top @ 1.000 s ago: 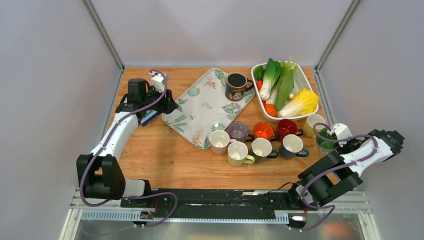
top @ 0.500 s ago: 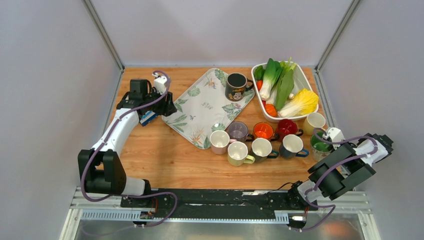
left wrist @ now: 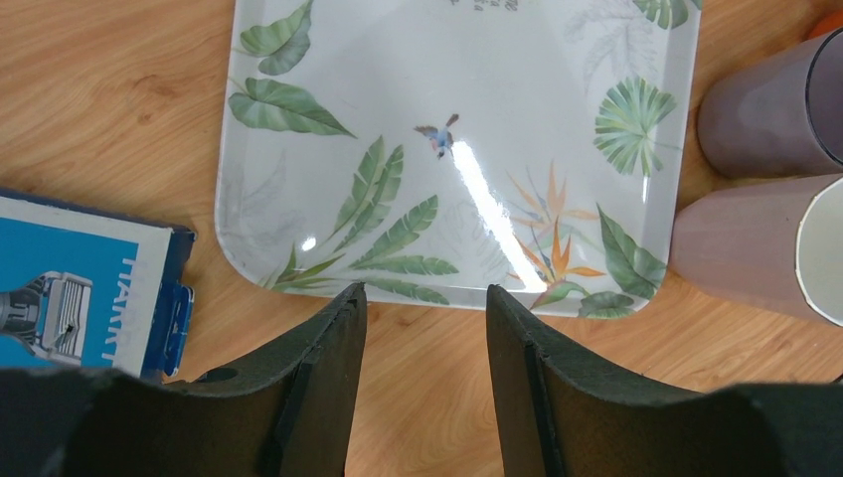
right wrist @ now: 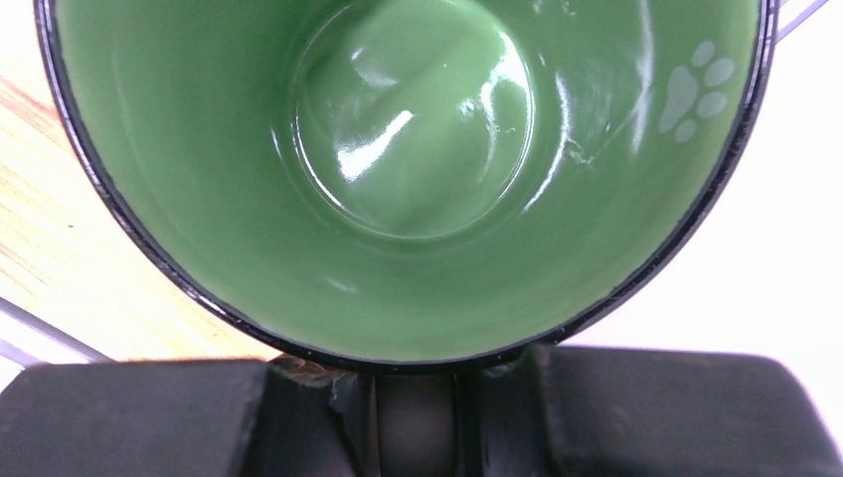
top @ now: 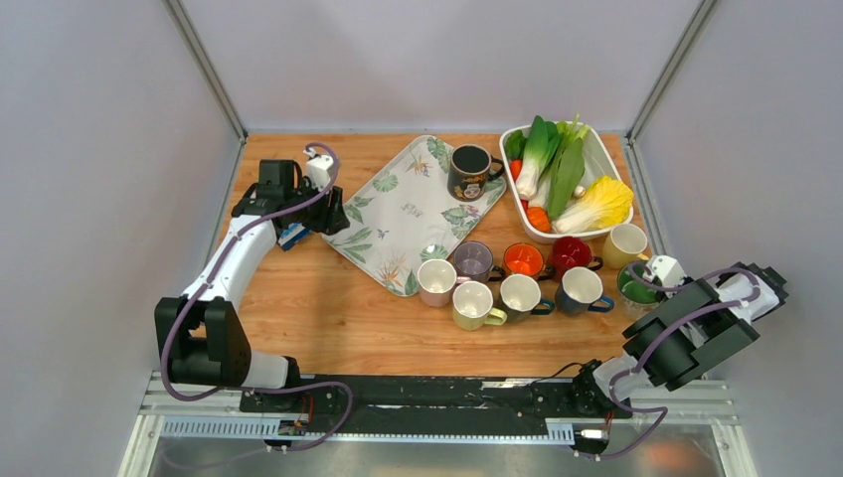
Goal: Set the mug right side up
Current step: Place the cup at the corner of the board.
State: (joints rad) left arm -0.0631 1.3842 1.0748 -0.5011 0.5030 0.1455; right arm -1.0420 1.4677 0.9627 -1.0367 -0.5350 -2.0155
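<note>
**A:** What does the mug look like, and where is it?

**B:** The mug has a glossy green inside, a thin black rim and one pale paw print on its inner wall. In the top view it sits well to the right of the tray, and its mouth faces up. I cannot tell whether its base touches the table.

**A:** Is anything holding it?

**B:** Yes. The right gripper is clamped narrow on the mug's dark handle, just below the rim.

**A:** And the other arm?

**B:** The left gripper hangs at the tray's left corner with its fingers apart and nothing between them.

**A:** Any writing to read?

**B:** A blue box lies just left of the tray. White capital letters run sideways on it beside a drawing of a device, but they are too small to read with certainty. The tray shows printed green leaves, orange flowers, a small bird and a few dark characters.
</note>
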